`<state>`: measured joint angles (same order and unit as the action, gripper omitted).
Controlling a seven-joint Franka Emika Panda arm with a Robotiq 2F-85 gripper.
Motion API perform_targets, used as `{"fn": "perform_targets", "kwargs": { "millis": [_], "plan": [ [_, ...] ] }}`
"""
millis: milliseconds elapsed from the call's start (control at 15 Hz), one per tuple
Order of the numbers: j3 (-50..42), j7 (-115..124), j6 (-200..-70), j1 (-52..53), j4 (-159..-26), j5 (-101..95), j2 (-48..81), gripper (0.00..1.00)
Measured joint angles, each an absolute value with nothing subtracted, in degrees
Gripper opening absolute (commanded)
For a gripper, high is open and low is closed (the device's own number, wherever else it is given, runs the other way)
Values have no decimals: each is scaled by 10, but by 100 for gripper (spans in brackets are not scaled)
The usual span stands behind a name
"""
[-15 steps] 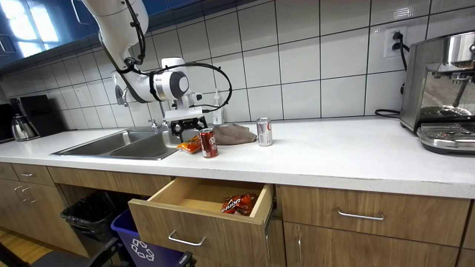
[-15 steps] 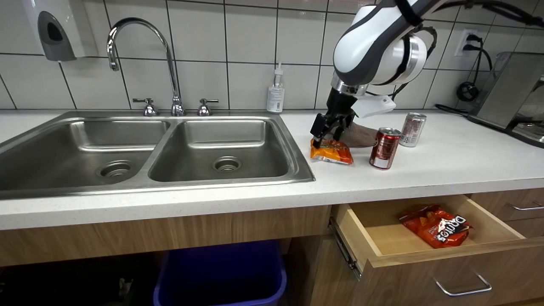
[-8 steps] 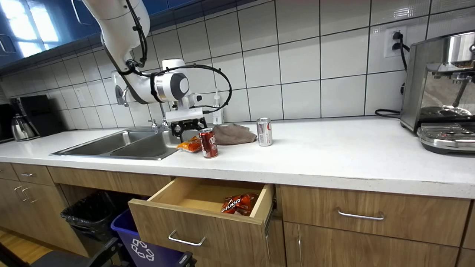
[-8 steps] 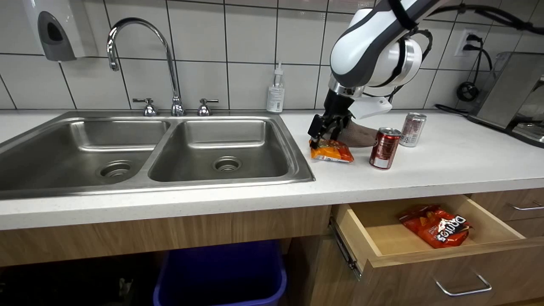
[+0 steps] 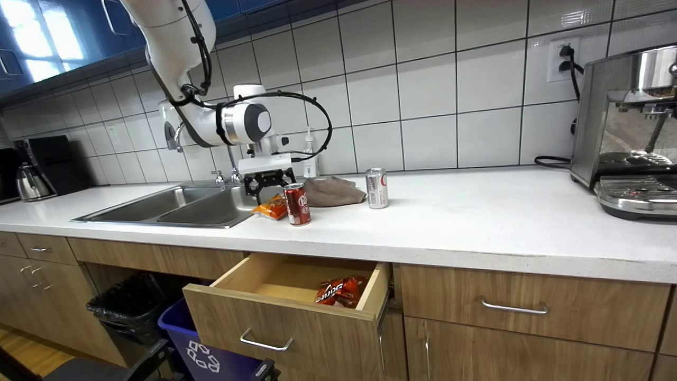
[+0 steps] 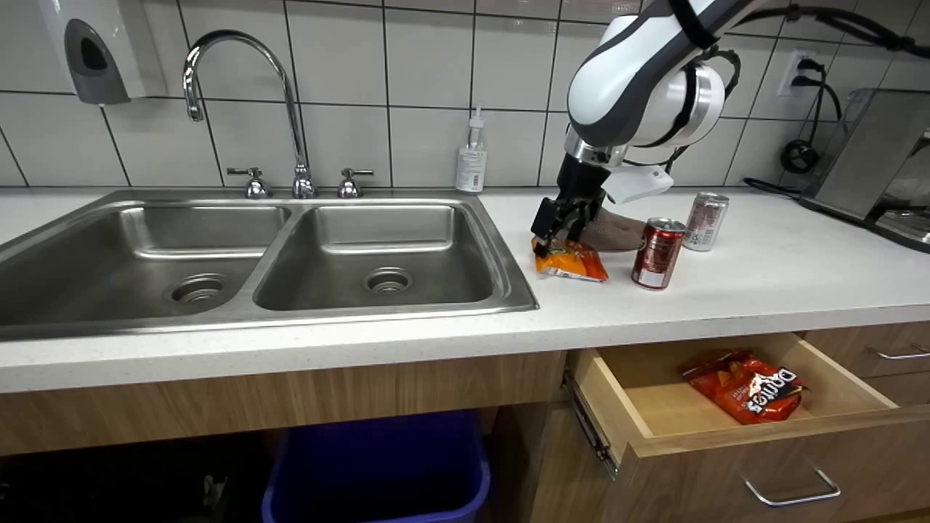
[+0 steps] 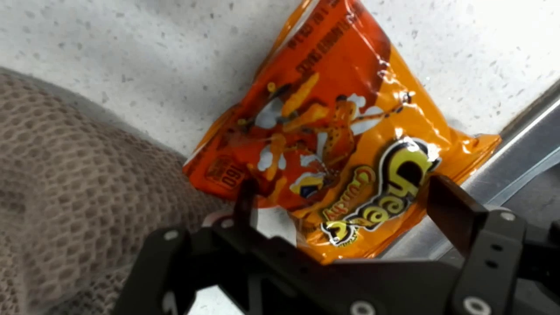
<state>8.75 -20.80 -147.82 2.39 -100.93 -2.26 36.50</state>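
An orange Cheetos bag (image 7: pixel 323 109) lies on the counter beside the sink's edge. My gripper (image 7: pixel 343 188) points down over it, its fingers (image 7: pixel 455 210) wide apart with the lower part of the bag between them. One fingertip appears to touch the bag near the logo; the other overlaps its edge by the towel. In an exterior view the gripper (image 6: pixel 558 241) sits low against the bag (image 6: pixel 574 263). A brown textured towel (image 7: pixel 87 166) lies close to one finger. A red can (image 5: pixel 297 205) stands beside the bag, partly hiding the gripper in that view.
A silver can (image 5: pixel 376 189) stands beyond the towel. The double sink (image 6: pixel 523 290) borders the bag. Below the counter, a pulled-out drawer (image 5: pixel 280 328) holds a red Doritos bag (image 6: pixel 748 388). A soap bottle (image 6: pixel 472 163) stands by the wall, an espresso machine (image 5: pixel 597 116) farther along.
The Cheetos bag has shifted slightly away from the sink and sits a little differently. The gripper has made only small movements over it. Cans, towel and drawer have stayed put.
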Motion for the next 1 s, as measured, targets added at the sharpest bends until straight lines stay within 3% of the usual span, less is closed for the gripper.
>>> {"fn": "perform_targets", "kwargs": {
  "millis": [1000],
  "plan": [
    [103, -259, -1455, 8, -1076, -22, 320, 100]
  ]
}}
